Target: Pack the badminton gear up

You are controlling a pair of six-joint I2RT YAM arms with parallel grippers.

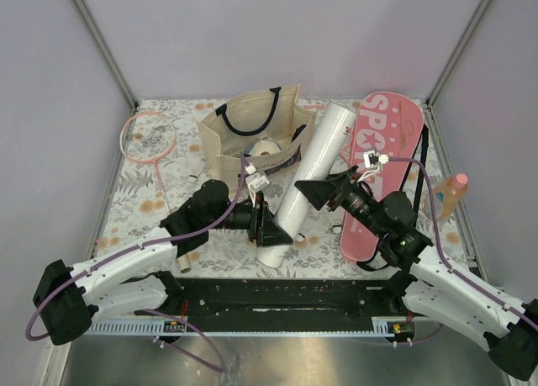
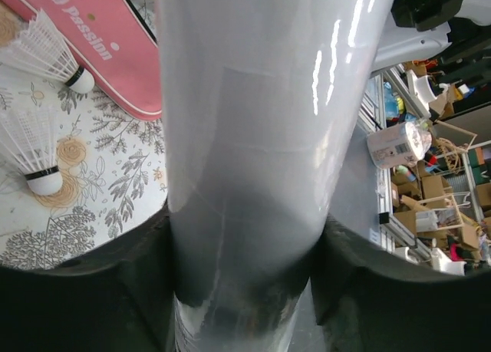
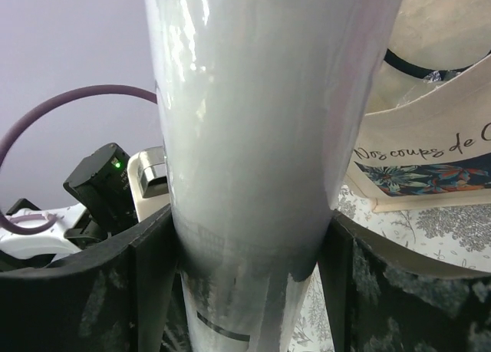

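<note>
So both arms are on the white tube [image 1: 315, 163] at once, which makes sense to me: it's long and shiny, and one grip would probably let it swing or slip. It runs at a slant just right of the bag [image 1: 244, 142], with its far end up by the bag's right corner and its near end pointing back toward the arm bases.

The left gripper [image 1: 273, 230] has the end furthest from the bag. Its fingers [image 2: 84, 306] sit against both sides of the tube, partly closed, so I read that as a hold. The right gripper [image 1: 319, 193] is higher up, around the middle and closer to the bag. Its fingers [image 3: 399, 306] are clamped on the tube the same way, spread as wide as the tube is. I can't tell whether the tube is lifted or resting on the table.

The rest of the gear is loose. The pink cover [image 1: 382, 184] lies flat further right of the bag, and two shuttlecocks [image 2: 46, 53] sit between the tube and that cover. One racket [image 1: 150, 138] is on the bag's left. A little bottle [image 1: 454, 193] stands at the far right.

My guess is the tube gets steadied like this for the shuttlecocks, which look handy for it.
</note>
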